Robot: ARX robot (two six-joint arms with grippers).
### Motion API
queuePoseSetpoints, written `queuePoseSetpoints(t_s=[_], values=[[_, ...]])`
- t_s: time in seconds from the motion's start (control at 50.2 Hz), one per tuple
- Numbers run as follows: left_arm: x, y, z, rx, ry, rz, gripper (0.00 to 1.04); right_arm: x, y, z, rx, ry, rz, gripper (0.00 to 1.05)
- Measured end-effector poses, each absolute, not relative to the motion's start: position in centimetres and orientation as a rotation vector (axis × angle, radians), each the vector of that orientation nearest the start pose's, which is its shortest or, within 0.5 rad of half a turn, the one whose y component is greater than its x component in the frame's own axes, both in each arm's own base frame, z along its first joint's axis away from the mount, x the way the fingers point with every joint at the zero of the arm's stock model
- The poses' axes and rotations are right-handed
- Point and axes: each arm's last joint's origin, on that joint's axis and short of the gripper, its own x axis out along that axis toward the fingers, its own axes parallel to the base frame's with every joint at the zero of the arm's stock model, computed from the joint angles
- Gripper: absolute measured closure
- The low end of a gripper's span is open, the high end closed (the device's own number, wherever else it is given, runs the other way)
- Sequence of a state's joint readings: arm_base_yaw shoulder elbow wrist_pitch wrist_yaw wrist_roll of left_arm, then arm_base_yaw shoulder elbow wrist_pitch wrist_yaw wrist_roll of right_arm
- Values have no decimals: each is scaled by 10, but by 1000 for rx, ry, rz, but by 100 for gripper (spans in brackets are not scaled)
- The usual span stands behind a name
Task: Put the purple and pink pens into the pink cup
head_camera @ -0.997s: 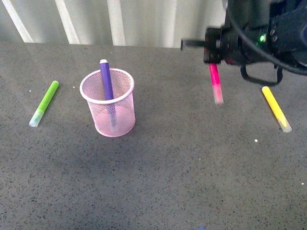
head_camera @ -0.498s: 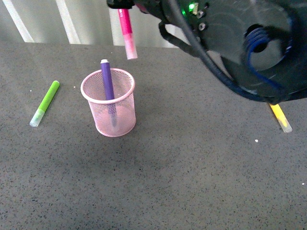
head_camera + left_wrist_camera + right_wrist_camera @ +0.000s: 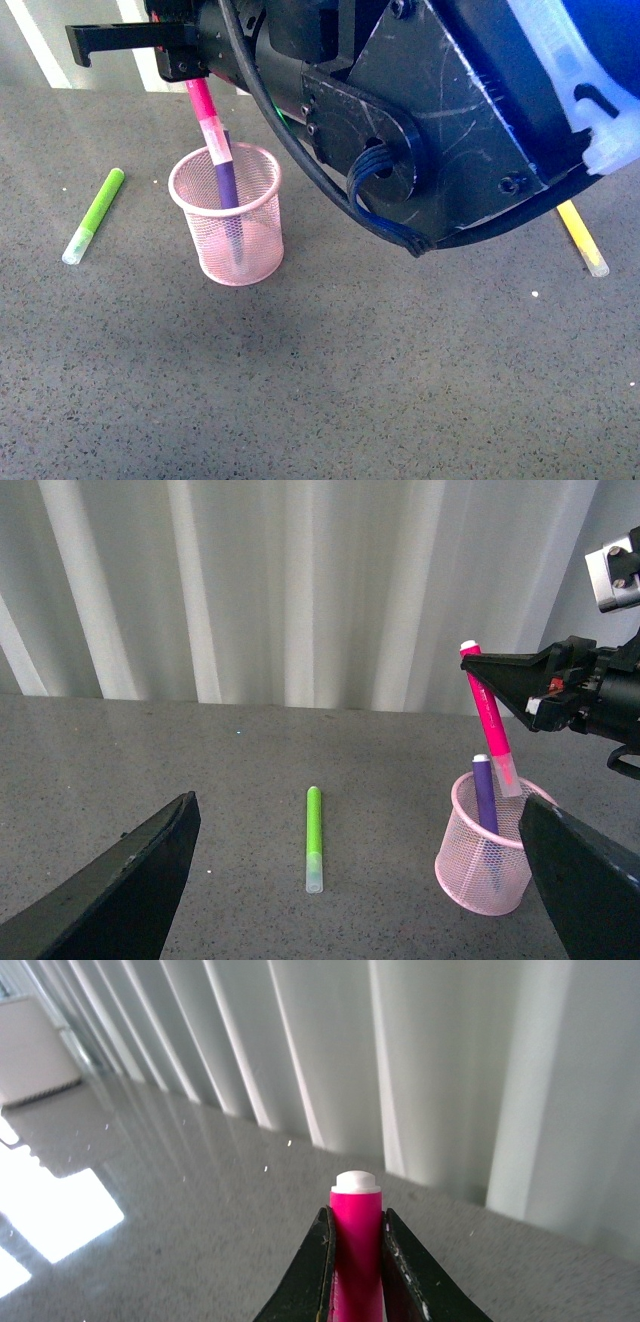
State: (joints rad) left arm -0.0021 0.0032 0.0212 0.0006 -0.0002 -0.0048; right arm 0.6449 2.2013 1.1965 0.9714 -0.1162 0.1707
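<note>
The pink cup [image 3: 250,250] stands left of centre on the grey table, with the purple pen [image 3: 227,185] leaning inside it. My right gripper [image 3: 192,72] is shut on the pink pen [image 3: 205,115] and holds it tilted above the cup. The pen's clear cap reaches the rim beside the purple pen. The left wrist view shows the cup [image 3: 490,875], the purple pen [image 3: 485,795], the pink pen [image 3: 488,720] and the right gripper [image 3: 500,670]. The right wrist view shows the pen's white tip between the jaws [image 3: 356,1239]. My left gripper [image 3: 355,815] is open, empty and left of the cup.
A lime-green marker [image 3: 93,215] lies left of the cup and also shows in the left wrist view [image 3: 314,840]. A yellow marker [image 3: 580,238] lies at the far right. My right arm's dark body [image 3: 450,120] fills the upper right of the front view.
My right gripper has carried the pink pen from the right side leftward to above the cup and lowered its cap to the rim. The cup and purple pen have not moved.
</note>
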Motion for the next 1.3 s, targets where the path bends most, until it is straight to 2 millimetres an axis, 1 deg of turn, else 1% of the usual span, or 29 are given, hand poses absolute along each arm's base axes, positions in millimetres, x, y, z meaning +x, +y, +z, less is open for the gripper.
queuePoseSetpoints(t_s=[0.339,0.698,0.718,0.757,0.837,0.957,0.977,0.997,1.056,1.116,1.156,1.196,1.236,1.296], values=[[97,0,171,-5,-18,-2,7,362,281,123,147,123,774,94],[97,0,171,-5,-18,-2,7,361,288,119,145,139,789,94],[97,0,171,-5,-18,-2,7,361,288,119,143,142,787,92],[97,0,171,-5,-18,-2,7,361,287,117,149,155,779,81],[97,0,171,-5,-18,-2,7,362,286,117,161,165,770,65],[97,0,171,-5,-18,-2,7,361,282,116,163,180,745,35],[97,0,171,-5,-18,-2,7,360,281,116,162,184,738,31],[97,0,171,-5,-18,-2,7,359,279,117,162,187,722,26],[97,0,171,-5,-18,-2,7,357,275,122,162,199,696,17],[97,0,171,-5,-18,-2,7,353,267,133,158,203,654,7],[97,0,171,-5,-18,-2,7,351,262,140,159,207,629,5],[97,0,171,-5,-18,-2,7,346,251,153,158,220,586,8],[97,0,171,-5,-18,-2,7,337,235,169,160,235,557,7],[97,0,171,-5,-18,-2,7,321,212,186,138,247,496,7]])
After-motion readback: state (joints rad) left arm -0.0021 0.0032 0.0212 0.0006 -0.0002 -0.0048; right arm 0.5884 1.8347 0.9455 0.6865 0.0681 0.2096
